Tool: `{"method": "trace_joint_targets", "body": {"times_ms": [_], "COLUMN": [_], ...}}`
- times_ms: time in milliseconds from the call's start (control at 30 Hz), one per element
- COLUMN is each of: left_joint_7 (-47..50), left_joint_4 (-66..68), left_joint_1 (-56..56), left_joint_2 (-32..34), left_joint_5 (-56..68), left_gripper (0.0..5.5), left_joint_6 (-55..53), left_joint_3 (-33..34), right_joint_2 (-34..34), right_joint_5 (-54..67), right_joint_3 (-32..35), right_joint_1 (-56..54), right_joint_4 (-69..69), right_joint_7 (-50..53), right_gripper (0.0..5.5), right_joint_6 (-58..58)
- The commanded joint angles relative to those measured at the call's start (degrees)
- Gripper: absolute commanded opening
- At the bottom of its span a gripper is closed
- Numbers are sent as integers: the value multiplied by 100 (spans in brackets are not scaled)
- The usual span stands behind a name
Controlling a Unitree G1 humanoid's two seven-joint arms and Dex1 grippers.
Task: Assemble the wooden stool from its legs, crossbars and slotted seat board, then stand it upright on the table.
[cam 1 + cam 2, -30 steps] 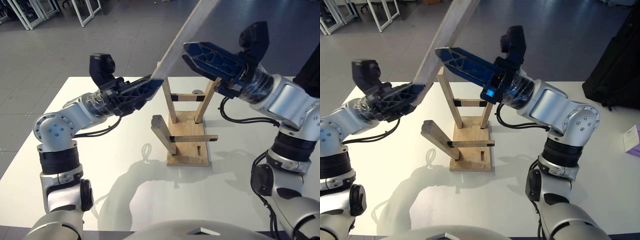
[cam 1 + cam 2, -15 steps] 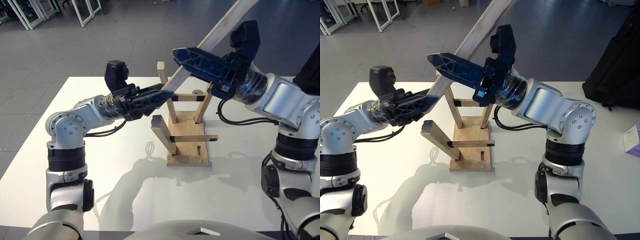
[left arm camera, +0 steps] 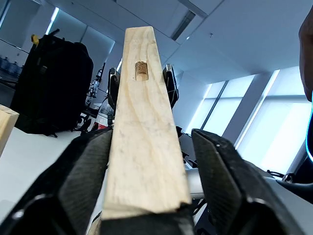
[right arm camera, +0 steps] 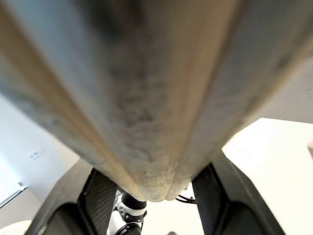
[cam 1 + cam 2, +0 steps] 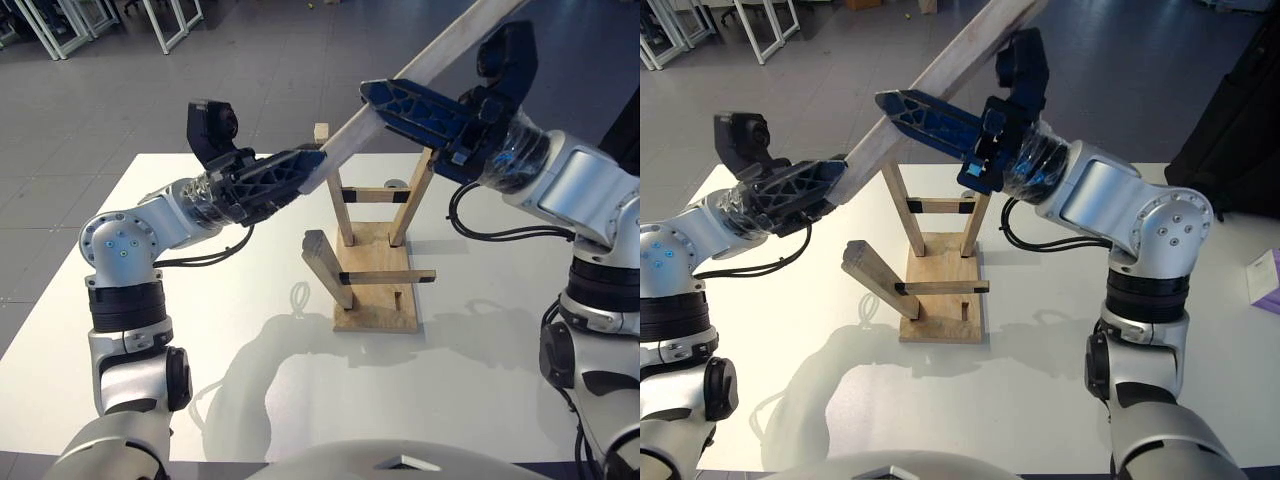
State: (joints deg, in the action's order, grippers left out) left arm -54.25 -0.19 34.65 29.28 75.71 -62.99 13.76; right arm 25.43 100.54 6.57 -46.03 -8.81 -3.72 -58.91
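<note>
Eye views, loose leg point(image 5: 420, 75): held aloft over table point(image 5: 230, 310), slanting from 8 to 2 o'clock above the part-built stool.
Eye views, L gripper point(image 5: 312, 168): at stool's 10 o'clock, pinching the loose leg's low end.
Eye views, R gripper point(image 5: 372, 95): at stool's 1 o'clock, alongside the leg's mid-span; clamped on it.
Eye views, stool: seat board point(image 5: 378, 305) lies flat on table; upright legs point(image 5: 338, 200) w/ far crossbar point(image 5: 372, 195) at its 12 o'clock end; third leg point(image 5: 325, 265) leans toward 10 o'clock, near crossbar point(image 5: 395, 277) level.
Eye views, change: vs 0.5 s ago L gripper backs off toward 9 o'clock and R gripper closes its jaws. The leg's low end stays clear of the stool; board & fitted parts unmoved.
L wrist, loose leg point(image 3: 142, 142): runs away from cam between fingers point(image 3: 85, 176); rectangular mortise hole point(image 3: 141, 70) near far end.
R wrist, loose leg point(image 4: 146, 98): hard up against cam.
Task meaning: 4th leg not yet seated. Prob. a re-aim, not an insertion. Stool still legs-up.
</note>
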Motion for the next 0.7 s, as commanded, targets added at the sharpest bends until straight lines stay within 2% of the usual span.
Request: {"method": "trace_joint_targets", "body": {"times_ms": [33, 267, 333, 367, 433, 500, 567, 700], "left_joint_7": [32, 235, 317, 398, 611, 737, 816, 962], "left_joint_4": [35, -60, -165, -265, -430, -564, -652, -595], "left_joint_1": [163, -227, -431, -569, -850, -1094, -1246, -1287], "left_joint_2": [97, 285, 266, 248, 202, 166, 127, 118], "left_joint_5": [49, -162, -369, -490, -710, -846, -876, -996], "left_gripper": [352, 468, 472, 472, 472, 472, 472, 472], "left_joint_6": [-65, 151, 275, 361, 525, 644, 706, 794], "left_joint_3": [113, 451, 422, 411, 413, 421, 443, 417], "right_joint_2": [294, 1732, 1962, 2089, 2224, 2514, 2699, 2629], "right_joint_5": [-390, -1103, -1258, -1522, -2626, -3461, -4524, -5720], "right_joint_3": [171, 816, 895, 917, 847, 521, 39, -443], "right_joint_1": [-252, -226, -62, 251, 1198, 1936, 2329, 2606], "right_joint_4": [244, 857, 775, 580, 106, 259, 1014, 1813], "right_joint_7": [-217, -1235, -1637, -2171, -3273, -4602, -5854, -7402], "right_gripper": [202, 201, 201, 201, 201, 201, 201, 201], "right_joint_6": [57, -410, -517, -435, 467, 1002, 1909, 3320]}}
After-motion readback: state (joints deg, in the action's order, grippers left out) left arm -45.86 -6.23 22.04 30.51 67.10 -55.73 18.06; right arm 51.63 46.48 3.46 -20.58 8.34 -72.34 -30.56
